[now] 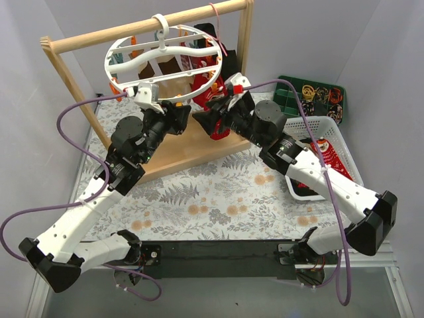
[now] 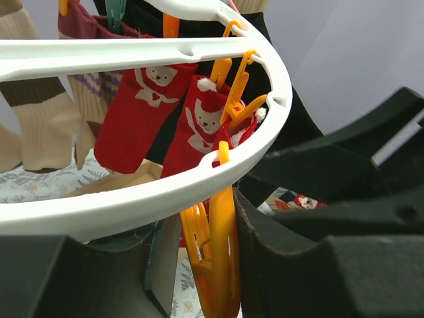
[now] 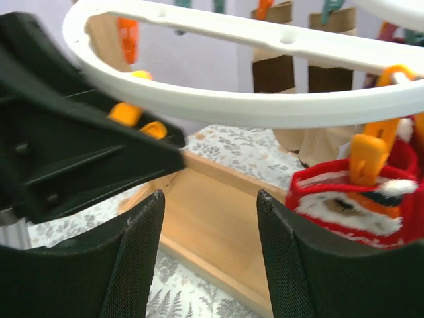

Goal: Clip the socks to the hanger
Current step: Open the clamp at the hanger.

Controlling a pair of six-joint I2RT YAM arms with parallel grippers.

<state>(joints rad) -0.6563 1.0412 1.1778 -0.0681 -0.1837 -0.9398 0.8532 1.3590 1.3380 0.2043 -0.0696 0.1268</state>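
Presumably to open it, left hand [image 2: 202, 291] squeezes an orange clip [image 2: 222, 232] under the hanger [image 2: 132, 202], hung over the desk's [image 1: 218, 192] far edge; right hand [image 3: 211, 225] gapes empty beside a clipped red sock [image 3: 358, 205].

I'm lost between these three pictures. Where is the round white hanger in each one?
Top view: the hanger hangs from the wooden rail, upper centre.
Left wrist view: its rim sweeps from lower left up to the right.
Right wrist view: its rim arcs across the top.
Shared landmark: the red sock clipped to it, under the ring's right side, mid-frame, lower right.
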